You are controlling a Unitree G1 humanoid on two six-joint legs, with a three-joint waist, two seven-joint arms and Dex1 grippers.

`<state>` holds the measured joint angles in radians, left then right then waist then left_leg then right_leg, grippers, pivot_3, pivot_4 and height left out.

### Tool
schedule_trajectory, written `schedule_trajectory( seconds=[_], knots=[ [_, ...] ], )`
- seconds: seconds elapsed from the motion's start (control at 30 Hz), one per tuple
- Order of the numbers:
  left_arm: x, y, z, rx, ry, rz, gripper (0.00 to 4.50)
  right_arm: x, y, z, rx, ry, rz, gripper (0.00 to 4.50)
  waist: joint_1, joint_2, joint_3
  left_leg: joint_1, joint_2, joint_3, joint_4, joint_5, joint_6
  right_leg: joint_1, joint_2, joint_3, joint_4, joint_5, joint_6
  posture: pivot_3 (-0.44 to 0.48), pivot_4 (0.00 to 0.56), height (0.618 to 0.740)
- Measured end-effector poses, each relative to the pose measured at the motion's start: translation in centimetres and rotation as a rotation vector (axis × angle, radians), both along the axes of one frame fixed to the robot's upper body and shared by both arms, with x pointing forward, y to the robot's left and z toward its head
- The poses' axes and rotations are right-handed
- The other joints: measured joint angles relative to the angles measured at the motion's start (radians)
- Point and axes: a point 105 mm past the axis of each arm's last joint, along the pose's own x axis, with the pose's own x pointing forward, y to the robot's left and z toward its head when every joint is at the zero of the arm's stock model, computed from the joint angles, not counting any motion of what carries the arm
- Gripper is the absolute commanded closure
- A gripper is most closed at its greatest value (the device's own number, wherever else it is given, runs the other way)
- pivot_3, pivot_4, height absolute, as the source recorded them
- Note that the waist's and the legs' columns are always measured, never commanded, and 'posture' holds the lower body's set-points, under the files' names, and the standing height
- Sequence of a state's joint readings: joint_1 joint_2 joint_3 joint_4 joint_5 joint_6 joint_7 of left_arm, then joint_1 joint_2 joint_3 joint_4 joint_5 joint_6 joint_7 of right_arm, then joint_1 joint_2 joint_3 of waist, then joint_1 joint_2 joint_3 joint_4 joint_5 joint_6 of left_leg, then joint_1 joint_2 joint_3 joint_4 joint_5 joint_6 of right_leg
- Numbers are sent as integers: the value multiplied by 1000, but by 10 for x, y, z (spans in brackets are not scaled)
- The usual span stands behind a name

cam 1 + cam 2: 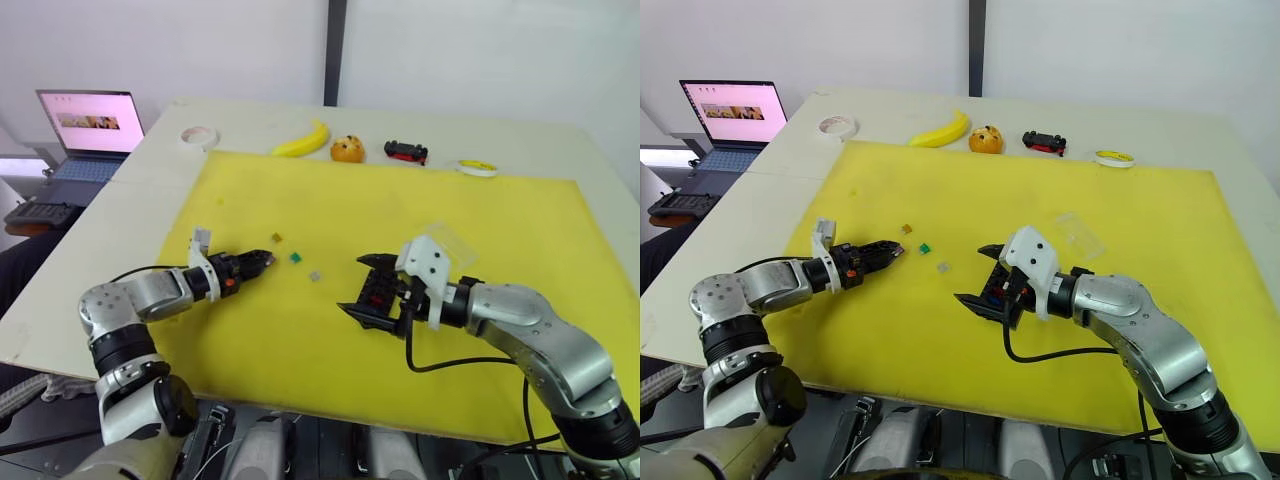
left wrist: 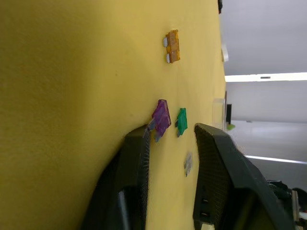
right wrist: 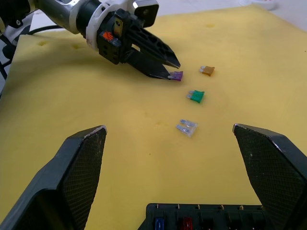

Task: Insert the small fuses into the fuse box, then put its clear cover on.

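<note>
Now my left gripper (image 3: 165, 64), closing, noses the purple fuse (image 3: 177, 75) on the mat; green (image 3: 195, 96) lies at its 5 o'clock. Right gripper (image 1: 368, 285) is spread around the box (image 3: 206, 221). Fuses look light, stiff, slippery: pinch flat sides.

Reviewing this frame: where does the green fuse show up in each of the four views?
Left eye view: green fuse, mid-mat, between the two end effectors.
Right eye view, same spot.
Left wrist view, just beyond the left end effector, beside the purple fuse.
Right wrist view, between the orange fuse and the clear fuse.
Shared landmark: the orange fuse.
</note>
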<state>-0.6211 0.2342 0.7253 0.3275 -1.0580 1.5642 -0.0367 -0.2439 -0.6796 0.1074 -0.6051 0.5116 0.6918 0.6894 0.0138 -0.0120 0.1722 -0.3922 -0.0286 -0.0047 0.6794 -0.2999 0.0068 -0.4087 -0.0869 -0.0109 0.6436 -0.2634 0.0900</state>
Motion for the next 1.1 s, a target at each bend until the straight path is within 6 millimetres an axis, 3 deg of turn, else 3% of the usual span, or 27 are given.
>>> schedule_trajectory(
  seconds=[0.03, 0.5, 0.7, 0.9, 1.1],
  knots=[
    [0, -1, 1, 2, -4, -1, 4454, 0, 0, 0, 2, 1, 1, 0, 0, 0, 0, 0, 0, 0, 0, 0, 0, 0, 0, 0, 0, 0, 0, 0, 150, 740],
    [-1, 2, 1, 6, 0, 7, 4454, 0, -1, 1, 5, -1, -2, 0, -2, 0, 0, 0, 0, 0, -1, 0, 0, 0, 0, 0, 0, 0, 0, 0, 150, 740],
    [-6, 9, 17, -36, -65, -26, 4454, 1, -7, 4, 42, 23, -36, 0, -4, -1, 1, -1, 1, 0, -2, 0, 0, -2, 1, 0, 0, 0, 0, 0, 150, 740],
    [-19, 2, 55, -49, -253, -132, 4454, -3, -4, 14, 213, 113, -68, 0, -2, -2, 2, -2, 1, 0, -3, 1, -2, -3, 0, 0, -1, 0, 0, 0, 150, 740],
    [-27, -33, 96, -170, -417, -249, 4454, -2, 12, 31, 472, 246, -90, 0, -2, -2, 2, -4, 1, 0, -3, 0, 0, -5, -1, 0, -1, 0, 0, 0, 150, 740]
  ],
)
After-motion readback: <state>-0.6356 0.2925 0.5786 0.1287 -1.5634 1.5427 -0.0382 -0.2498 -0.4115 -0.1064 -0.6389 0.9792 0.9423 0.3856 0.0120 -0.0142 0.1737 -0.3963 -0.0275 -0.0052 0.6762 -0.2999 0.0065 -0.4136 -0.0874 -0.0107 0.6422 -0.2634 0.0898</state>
